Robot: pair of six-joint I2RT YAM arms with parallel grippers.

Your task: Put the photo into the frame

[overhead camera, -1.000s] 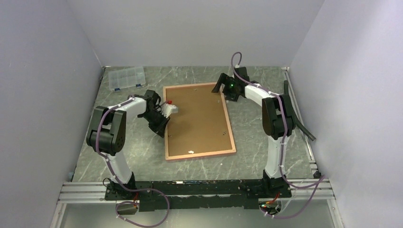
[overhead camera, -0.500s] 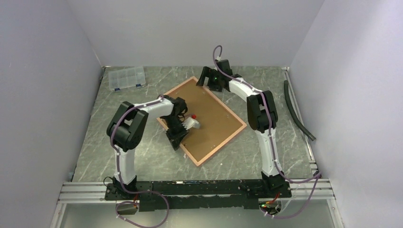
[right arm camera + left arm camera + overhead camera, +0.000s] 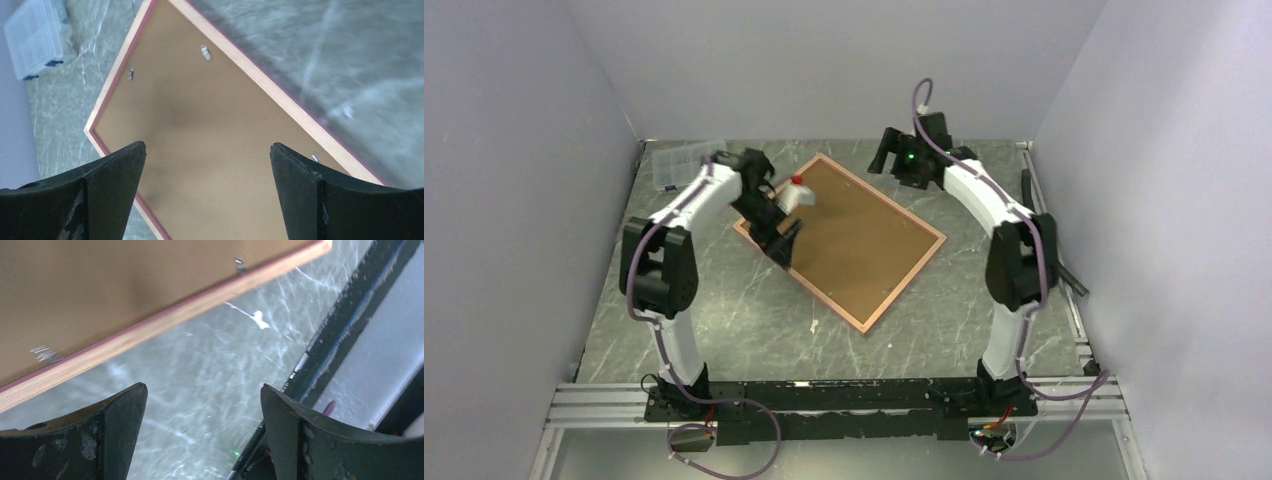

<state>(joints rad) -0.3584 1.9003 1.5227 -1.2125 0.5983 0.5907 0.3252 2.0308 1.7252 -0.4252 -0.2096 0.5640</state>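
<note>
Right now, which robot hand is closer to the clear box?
Left. The left gripper is right of the box, over the frame's edge; the right gripper is further right, near the frame's far edge.

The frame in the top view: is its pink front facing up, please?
No, the frame lies back up, its brown backing board showing.

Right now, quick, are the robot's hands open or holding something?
Left gripper: open, holding nothing.
Right gripper: open, holding nothing, above the back of the frame.
</note>
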